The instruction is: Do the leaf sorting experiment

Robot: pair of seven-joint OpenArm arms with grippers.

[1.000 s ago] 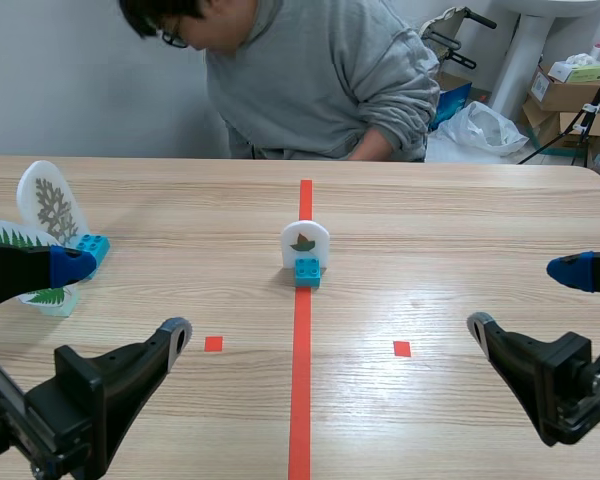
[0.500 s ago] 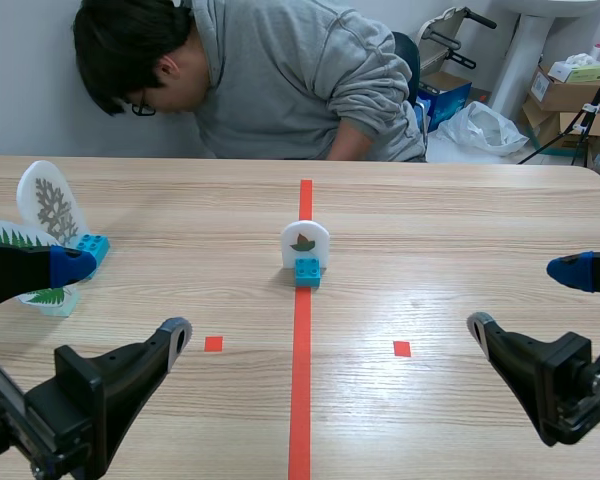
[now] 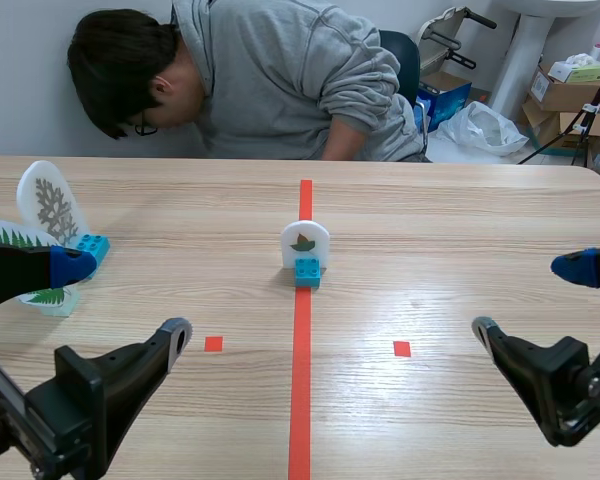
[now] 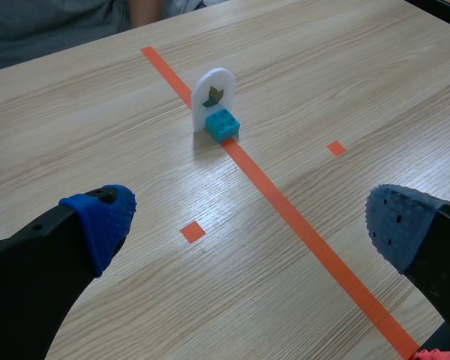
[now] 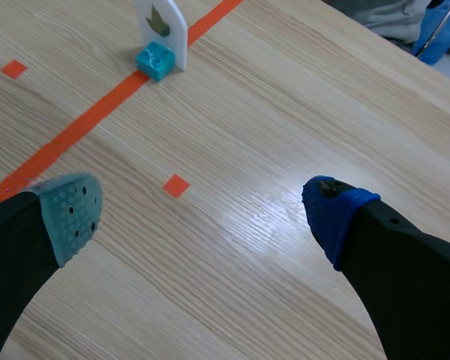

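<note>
From the scene view, a white arched leaf card stands upright on the orange tape line near the middle of the table, its long axis vertical, its flat face turned toward the robot and the small dark leaf printed on it pointing tip up; a teal brick sits at its foot on the robot's side, touching it. The left gripper and the right gripper hang well above the table at either side, each with fingers spread wide and nothing between them, both well apart from the card. Only this view shows a card with a pale fern-like leaf in a blue brick at the table's left edge, a card with a green leaf partly hidden behind the left arm, and a person in a grey top leaning over across the table. From the left wrist view, the left gripper is spread, and the leaf card stands ahead of it on the tape, face seen at a slant. From the right wrist view, the right gripper is likewise spread, with the card and its brick ahead, toward the grey-green padded finger's side
</note>
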